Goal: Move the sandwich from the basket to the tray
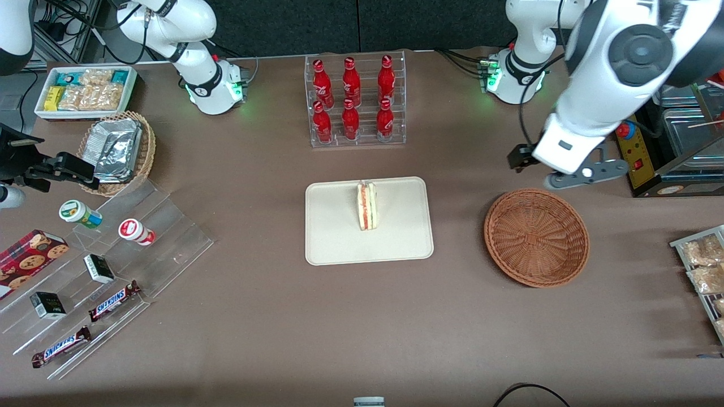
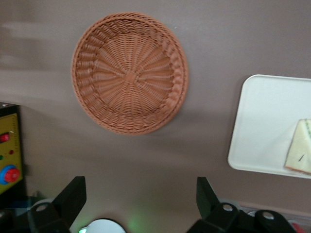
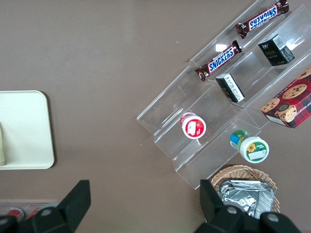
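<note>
basket: round shallow reddish-brown woven wicker bowl (image 1: 536, 237), nothing in it, toward working arm's end of table; nearest of the task things to front camera
tray: flat cream-white rectangular tray with rounded corners, low rim (image 1: 396, 237), mid-table, well apart from basket
sandwich: small triangular wedge of pale bread, red-pink and green filling stripe (image 1: 366, 206), on tray, standing on edge with stripe facing up, on the part of tray farther from front camera
gripper: left arm's black two-finger gripper (image 1: 523, 157), raised above table, just farther from front camera than basket rim; fingers (image 2: 73, 196) spread wide apart, nothing between them
gripper vs sandwich: well apart, no contact
bottle rack: clear acrylic stand with six red soda bottles (image 1: 355, 100), farther from front camera than tray
</note>
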You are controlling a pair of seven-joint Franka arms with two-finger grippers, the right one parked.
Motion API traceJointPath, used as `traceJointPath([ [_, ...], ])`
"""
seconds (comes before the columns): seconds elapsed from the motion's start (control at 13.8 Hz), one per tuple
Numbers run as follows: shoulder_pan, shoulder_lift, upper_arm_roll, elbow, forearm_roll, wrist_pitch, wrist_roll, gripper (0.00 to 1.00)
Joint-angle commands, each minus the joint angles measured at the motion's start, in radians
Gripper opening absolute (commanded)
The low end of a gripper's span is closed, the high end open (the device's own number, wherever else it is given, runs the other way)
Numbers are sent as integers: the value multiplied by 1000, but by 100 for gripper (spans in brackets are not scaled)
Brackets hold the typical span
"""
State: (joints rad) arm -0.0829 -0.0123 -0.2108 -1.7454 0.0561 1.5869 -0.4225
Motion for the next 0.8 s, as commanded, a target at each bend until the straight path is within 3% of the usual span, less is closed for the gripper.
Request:
traceJointPath([
  [0.0, 70, -44, 10, -14, -16, -40, 144, 100],
  [0.43, 8, -86, 232, 7, -16, -103, 359, 100],
  [0.72, 17, -74, 243, 147, -15, -228, 438, 100],
])
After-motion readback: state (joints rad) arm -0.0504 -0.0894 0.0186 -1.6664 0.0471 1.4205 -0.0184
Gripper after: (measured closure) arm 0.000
